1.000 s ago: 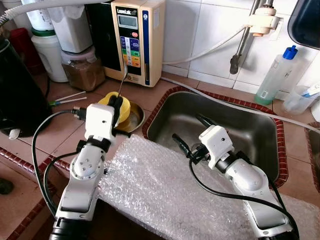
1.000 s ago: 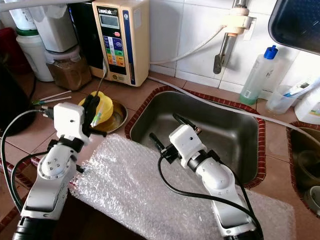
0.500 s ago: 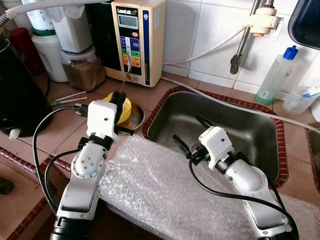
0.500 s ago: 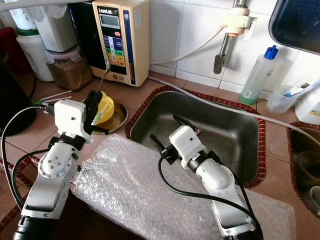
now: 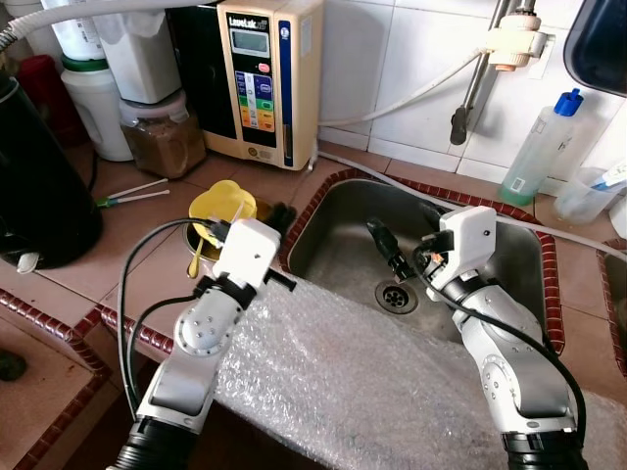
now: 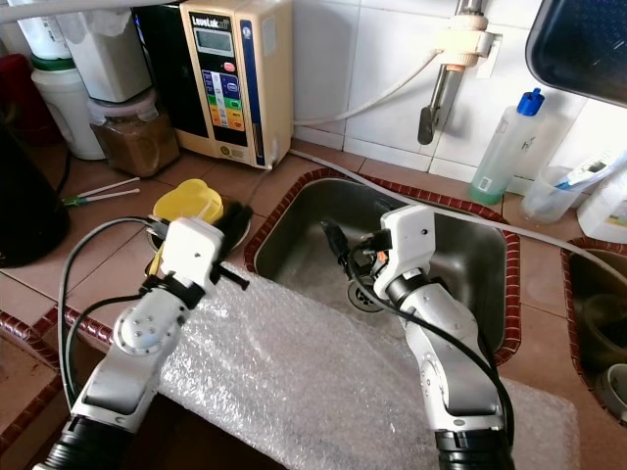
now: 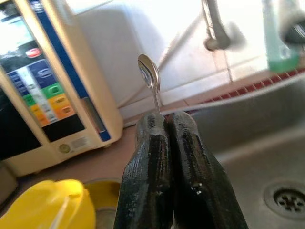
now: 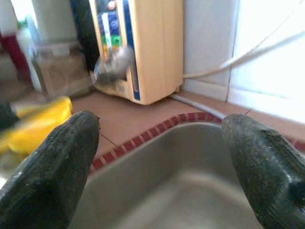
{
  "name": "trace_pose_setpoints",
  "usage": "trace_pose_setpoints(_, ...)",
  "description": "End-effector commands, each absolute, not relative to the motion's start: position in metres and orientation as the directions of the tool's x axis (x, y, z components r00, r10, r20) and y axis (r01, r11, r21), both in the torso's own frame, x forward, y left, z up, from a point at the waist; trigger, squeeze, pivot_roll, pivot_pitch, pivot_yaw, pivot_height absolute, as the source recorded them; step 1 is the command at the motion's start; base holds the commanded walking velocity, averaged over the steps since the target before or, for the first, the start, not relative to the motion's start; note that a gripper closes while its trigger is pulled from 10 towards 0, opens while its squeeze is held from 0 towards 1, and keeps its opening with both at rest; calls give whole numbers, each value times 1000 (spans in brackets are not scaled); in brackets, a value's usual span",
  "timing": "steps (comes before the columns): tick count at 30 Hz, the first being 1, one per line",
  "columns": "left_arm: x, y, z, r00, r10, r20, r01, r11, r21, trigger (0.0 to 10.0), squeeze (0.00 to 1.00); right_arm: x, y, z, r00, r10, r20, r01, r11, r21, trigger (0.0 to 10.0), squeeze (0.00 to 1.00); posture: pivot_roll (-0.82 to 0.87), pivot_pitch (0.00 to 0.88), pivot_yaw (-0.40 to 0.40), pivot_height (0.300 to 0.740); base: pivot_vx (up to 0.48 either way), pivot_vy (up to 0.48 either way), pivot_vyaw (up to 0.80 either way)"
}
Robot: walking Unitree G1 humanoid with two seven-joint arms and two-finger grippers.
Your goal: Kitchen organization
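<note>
My left claw [image 7: 162,125] pinches a spoon [image 7: 149,72] beside the sink [image 5: 509,257]; my right claw [image 8: 162,157] gapes wide, empty, above the sink on the tiled worktop [image 5: 127,255].

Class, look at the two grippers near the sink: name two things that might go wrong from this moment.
1. The left gripper pinches the spoon only by the handle's end, so it might swivel or slip out.
2. The right gripper hangs open over the sink, facing the spoon; if a handover is meant, a missed grasp could drop it into the basin.
</note>
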State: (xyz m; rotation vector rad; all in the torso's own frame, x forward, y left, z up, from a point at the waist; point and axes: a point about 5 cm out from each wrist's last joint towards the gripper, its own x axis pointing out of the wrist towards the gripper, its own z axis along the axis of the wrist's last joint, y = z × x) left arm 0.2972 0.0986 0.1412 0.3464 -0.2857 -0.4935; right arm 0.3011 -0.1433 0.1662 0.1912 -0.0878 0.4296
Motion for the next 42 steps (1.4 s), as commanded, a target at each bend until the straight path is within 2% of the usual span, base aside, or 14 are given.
trace_pose_setpoints(1,298,92,141,803,-570,176,440,765,469,10000,0,302,-144,177,899,412,152,-438,854,280,10000,0,-12,0,0,740,0,0,0)
trace_pose_setpoints(4,298,89,138,788,-594,165,452,739,500,10000,0,302,-142,177,895,422,144,-446,831,334,10000,0,-10,0,-2,740,0,0,0)
trace_pose_setpoints(5,298,84,132,762,-632,141,477,695,538,10000,0,304,-136,177,877,459,141,-471,764,441,10000,0,-7,0,-2,740,0,0,0)
trace_pose_setpoints(9,299,73,127,716,-685,131,485,624,612,10000,0,310,-132,179,876,465,128,-463,738,490,10000,0,-11,0,-3,740,0,0,0)
trace_pose_setpoints(16,301,62,126,680,-716,157,460,583,669,10000,0,315,-127,179,871,484,86,-443,697,565,10000,0,-7,0,-6,740,0,0,0)
trace_pose_setpoints(23,301,55,129,668,-715,205,426,594,683,10000,0,325,-123,170,883,468,-26,-385,756,529,10000,0,-2,0,-9,740,0,0,0)
trace_pose_setpoints(24,301,55,129,669,-714,207,427,597,680,10000,0,326,-122,168,885,464,-48,-375,769,518,4588,0,-2,0,-10,740,0,0,0)
trace_pose_setpoints(25,301,55,129,669,-713,210,426,599,678,10000,0,328,-122,166,890,452,-63,-361,781,509,0,0,-1,0,-10,740,0,0,0)
trace_pose_setpoints(30,300,54,126,666,-713,220,415,599,685,10000,0,338,-125,164,913,391,-118,-293,829,476,0,0,2,0,-17,740,0,0,0)
trace_pose_setpoints(33,300,54,123,670,-709,221,412,602,684,10000,0,347,-129,162,925,332,-182,-243,889,388,0,0,-5,0,-15,740,0,0,0)
trace_pose_setpoints(42,300,50,122,660,-718,222,410,592,693,10000,0,358,-126,171,931,309,-193,-215,894,393,0,0,-11,0,-13,740,0,0,0)
